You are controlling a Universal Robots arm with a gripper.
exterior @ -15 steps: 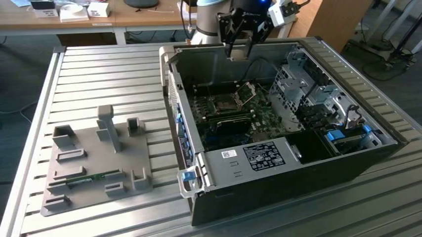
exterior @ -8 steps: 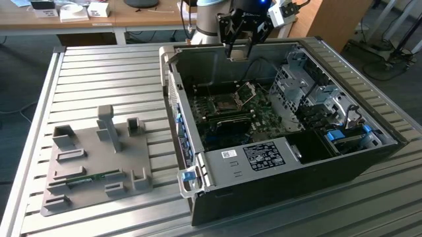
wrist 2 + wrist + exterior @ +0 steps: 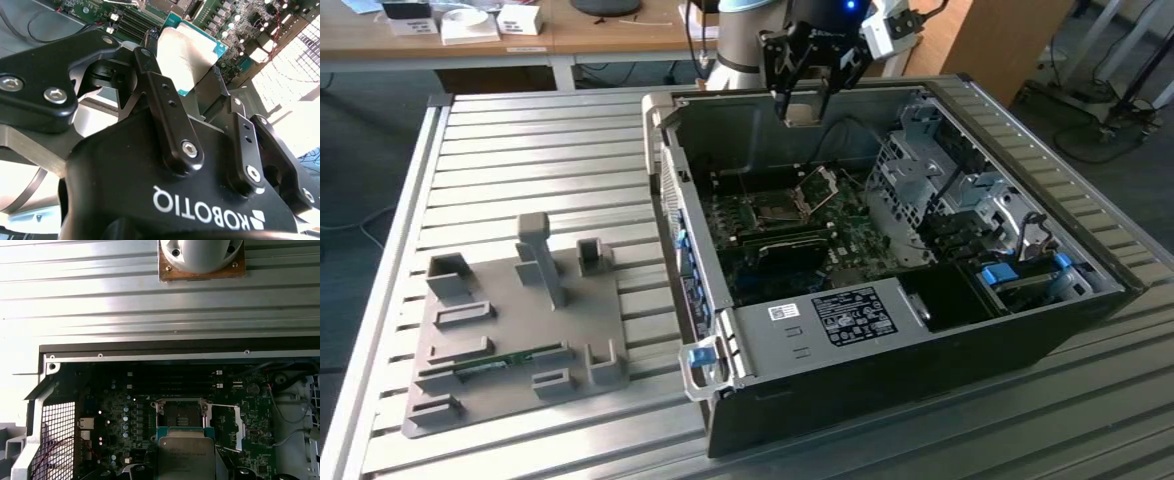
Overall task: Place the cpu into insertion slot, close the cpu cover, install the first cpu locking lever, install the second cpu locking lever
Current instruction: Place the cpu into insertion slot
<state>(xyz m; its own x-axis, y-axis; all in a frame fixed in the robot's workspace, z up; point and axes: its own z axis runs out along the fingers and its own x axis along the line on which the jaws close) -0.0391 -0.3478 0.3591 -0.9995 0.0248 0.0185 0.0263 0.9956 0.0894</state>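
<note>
Place: robotics lab or test workshop.
Work surface: ribbed metal tabletop (image 3: 520,140), long bare slats.
Machine: robot arm (image 3: 744,40) mounted behind the case; round base (image 3: 200,252) screwed to a wooden plate (image 3: 165,272).
Test piece: opened computer case (image 3: 881,370), green board (image 3: 115,410) exposed.
Fixture: grey holder plate (image 3: 507,330) with slots and posts.
Background: wooden tabletop (image 3: 574,40) with small white boxes (image 3: 467,25); cables (image 3: 1107,120) on the floor (image 3: 360,180).

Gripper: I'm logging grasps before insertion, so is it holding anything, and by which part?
Yes: the gripper holds the cpu, pinched by two opposite edges between its fingers, above the open computer case.
</note>
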